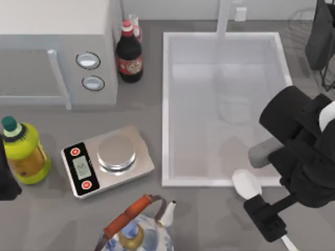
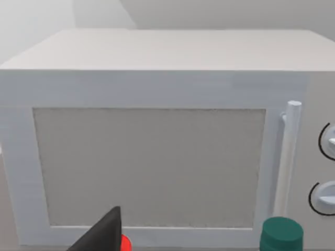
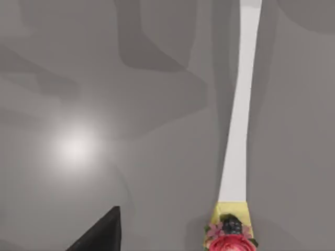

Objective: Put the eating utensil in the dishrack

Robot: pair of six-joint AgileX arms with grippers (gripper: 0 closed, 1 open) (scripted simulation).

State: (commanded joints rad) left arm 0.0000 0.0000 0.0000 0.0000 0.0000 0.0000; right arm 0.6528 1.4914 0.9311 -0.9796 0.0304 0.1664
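Spoon [image 1: 247, 184] lies at the lower right of the top view on the grey tabletop [image 1: 209, 219], its bowl just below the white sink's [image 1: 166, 104] front rim, its handle mostly hidden under the right hand [image 1: 267, 218]. Whether that hand pinches it, I cannot tell. Dishrack wires [image 1: 301, 21] are cut off at the upper right. The left hand [image 1: 6, 178] sits at the left edge.

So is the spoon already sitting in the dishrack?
No, the spoon lies on the table's right side by the sink's front edge, under the right claw.
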